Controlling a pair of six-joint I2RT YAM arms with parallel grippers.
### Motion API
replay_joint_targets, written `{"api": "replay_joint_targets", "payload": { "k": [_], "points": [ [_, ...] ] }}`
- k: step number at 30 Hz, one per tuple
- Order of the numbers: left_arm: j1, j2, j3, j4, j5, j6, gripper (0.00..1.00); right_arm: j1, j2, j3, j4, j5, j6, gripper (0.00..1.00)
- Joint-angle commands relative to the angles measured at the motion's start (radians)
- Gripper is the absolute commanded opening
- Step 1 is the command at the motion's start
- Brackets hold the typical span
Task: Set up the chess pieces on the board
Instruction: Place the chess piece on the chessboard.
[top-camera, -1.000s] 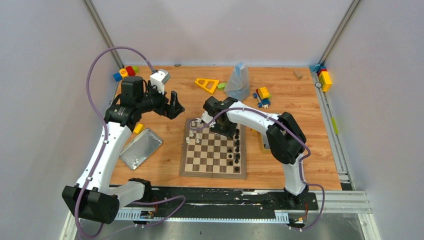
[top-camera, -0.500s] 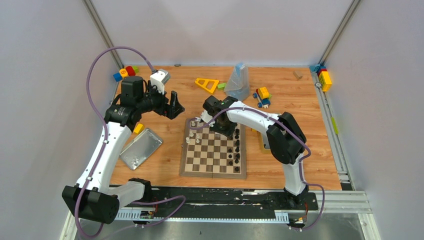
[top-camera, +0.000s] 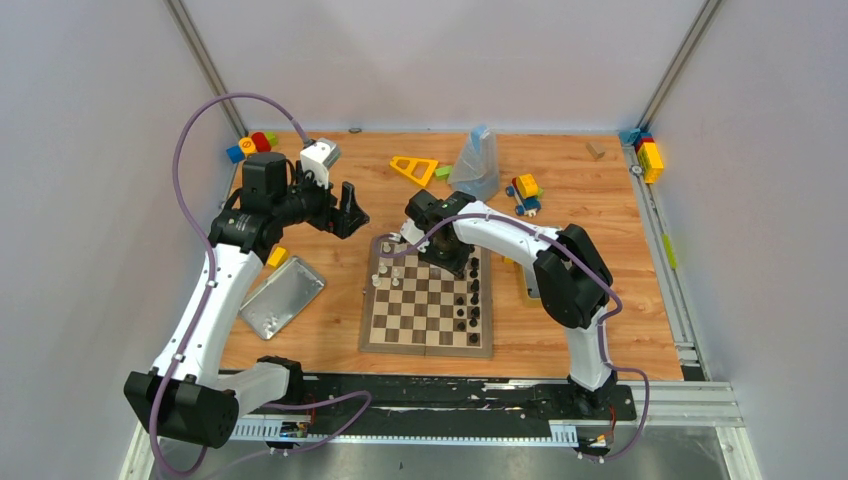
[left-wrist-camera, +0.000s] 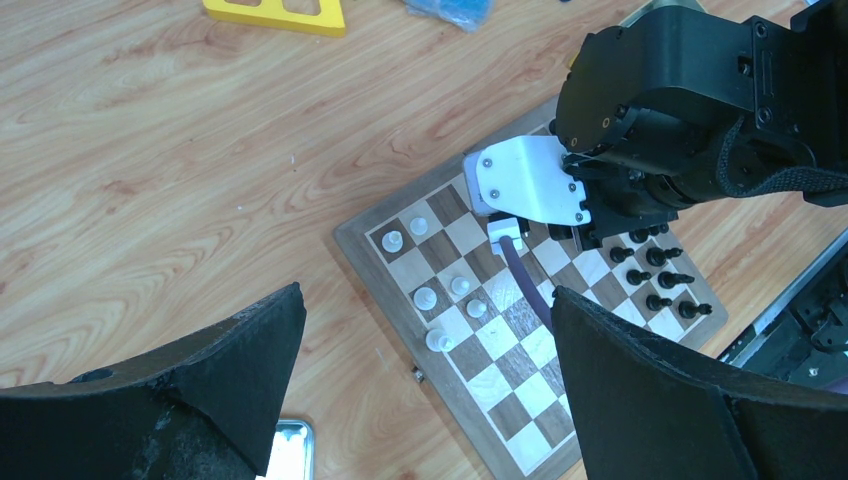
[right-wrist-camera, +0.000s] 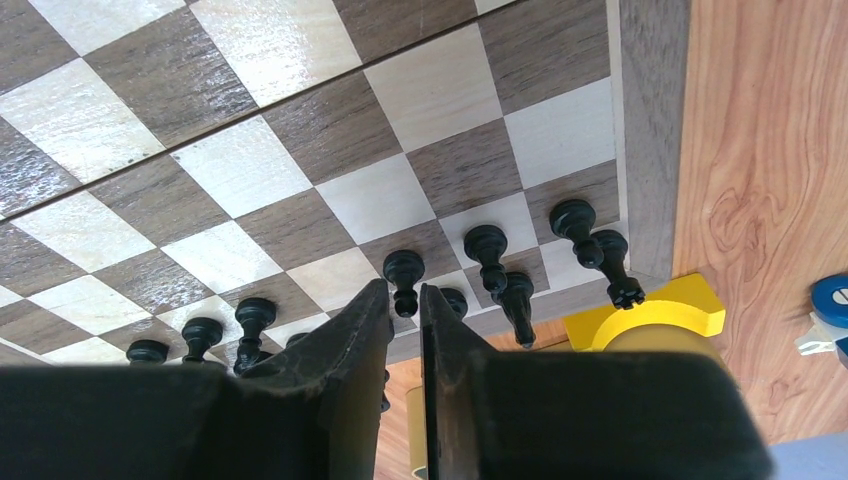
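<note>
Fingertips of the right gripper (right-wrist-camera: 402, 300) sit almost together with a thin slit between them. A black pawn (right-wrist-camera: 404, 268) stands upright right at that slit, in the black row low in the wrist view, near the board (right-wrist-camera: 648, 150) border. Whether it's pinched, I can't tell. The left gripper (left-wrist-camera: 428, 295) hangs wide open and empty, well off the board's upper left, so this pawn looks like the right arm's job.

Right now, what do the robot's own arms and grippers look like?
Both the left arm and right arm have white tubular links, chunky black joints and a looping purple cable. The left gripper and right gripper have black, rough-textured, wedge-shaped fingers. A white camera block sits at each wrist.
</note>
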Motion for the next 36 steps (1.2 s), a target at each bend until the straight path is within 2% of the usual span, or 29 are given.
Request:
{"api": "replay_joint_targets", "payload": {
  "k": [1,5,9,16,20,26,32,36],
  "points": [
    [0.004,-0.027,0.029,0.004,-0.004,0.019,1.00,0.006,0.004,0.039,-0.009,-0.007,0.014,0.21],
    [0.005,-0.028,0.025,0.007,-0.002,0.019,1.00,0.006,0.003,0.042,-0.008,-0.007,0.018,0.28],
    [0.004,-0.028,0.026,0.006,-0.003,0.018,1.00,0.005,-0.016,0.050,0.000,-0.002,0.025,0.30],
    [0.003,-0.029,0.031,0.006,-0.014,0.020,1.00,-0.045,-0.146,0.055,0.071,-0.093,0.061,0.33],
    [0.004,-0.026,0.034,0.003,-0.027,0.023,1.00,-0.141,-0.276,0.005,0.124,-0.152,0.096,0.35],
    [0.004,-0.018,0.041,0.002,-0.027,0.022,1.00,-0.385,-0.409,-0.107,0.158,-0.188,0.125,0.37],
    [0.005,-0.015,0.043,0.002,-0.027,0.023,1.00,-0.570,-0.454,-0.273,0.177,-0.193,0.093,0.32],
    [0.004,-0.013,0.039,0.001,-0.030,0.029,1.00,-0.626,-0.504,-0.426,0.177,-0.206,0.040,0.27]
  ]
}}
